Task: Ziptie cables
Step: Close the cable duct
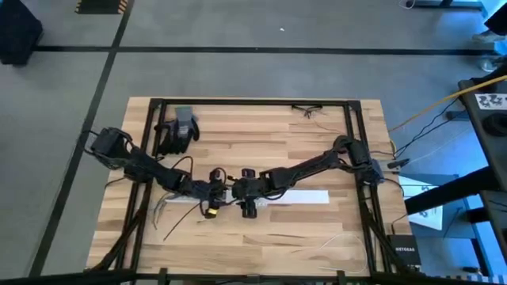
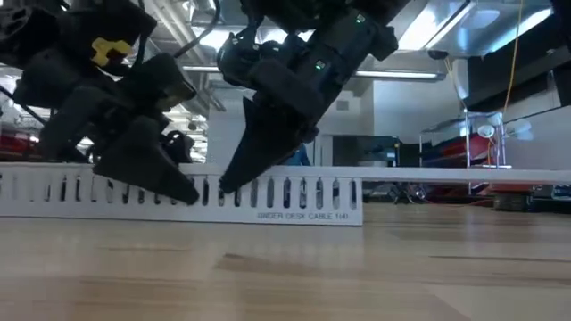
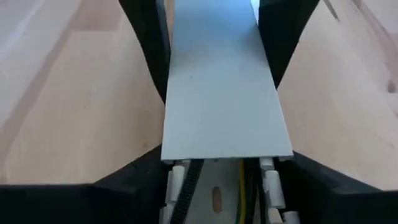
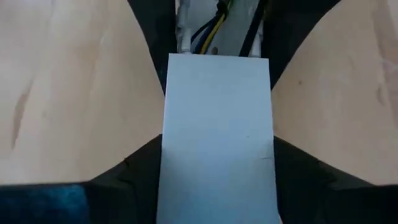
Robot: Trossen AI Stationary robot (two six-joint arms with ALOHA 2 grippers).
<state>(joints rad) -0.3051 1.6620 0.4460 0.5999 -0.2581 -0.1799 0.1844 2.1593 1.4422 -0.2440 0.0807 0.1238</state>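
Cables (image 3: 244, 186) lie inside the white slotted tray (image 1: 301, 196), which runs left to right across mid tabletop (image 1: 269, 134). A flat white lid (image 3: 221, 93) covers only part of them. The left tool (image 1: 212, 194) and right tool (image 1: 244, 194) meet there, each straddling the lid, fingers spread and apparently pressing its edges. Wires follow the tray's long axis, directly beneath both tools.
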